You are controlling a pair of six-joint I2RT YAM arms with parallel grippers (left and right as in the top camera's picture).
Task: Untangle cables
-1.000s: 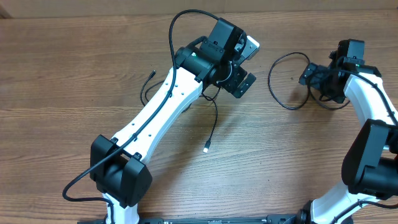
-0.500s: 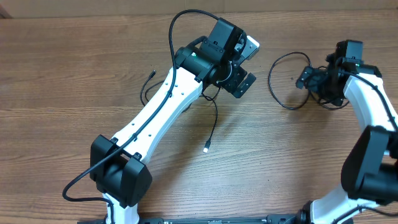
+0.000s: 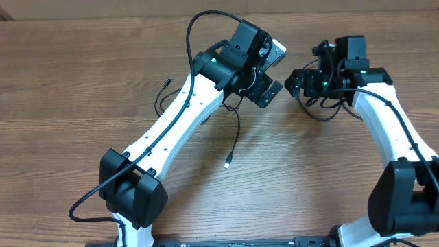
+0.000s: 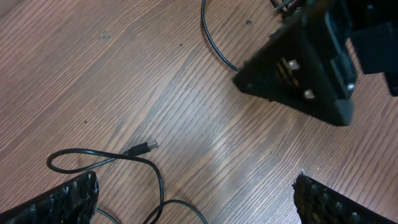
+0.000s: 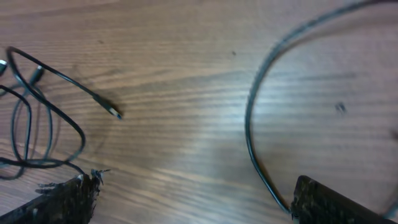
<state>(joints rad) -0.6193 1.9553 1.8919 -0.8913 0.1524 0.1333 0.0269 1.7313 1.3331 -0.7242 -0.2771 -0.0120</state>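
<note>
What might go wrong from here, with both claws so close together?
1. The right gripper sits just to the right of the left gripper. Both are open, and they might bump.
2. One cable runs under the left arm, so a swing of that arm might drag it.
3. In the right wrist view, the strands at the left overlap, so a pinch there could catch two at once.

arms: two, left arm (image 3: 171,130) and right arm (image 3: 391,130)
grippers: two, left gripper (image 4: 196,199) and right gripper (image 5: 196,199)
cables: at least two, one bunch (image 3: 235,137) at centre, one loop (image 3: 312,115) at 2 o'clock
plug ends: at least three, including silvery tip (image 3: 228,165) and black plug (image 3: 168,81)
table (image 3: 68,68): one
</note>
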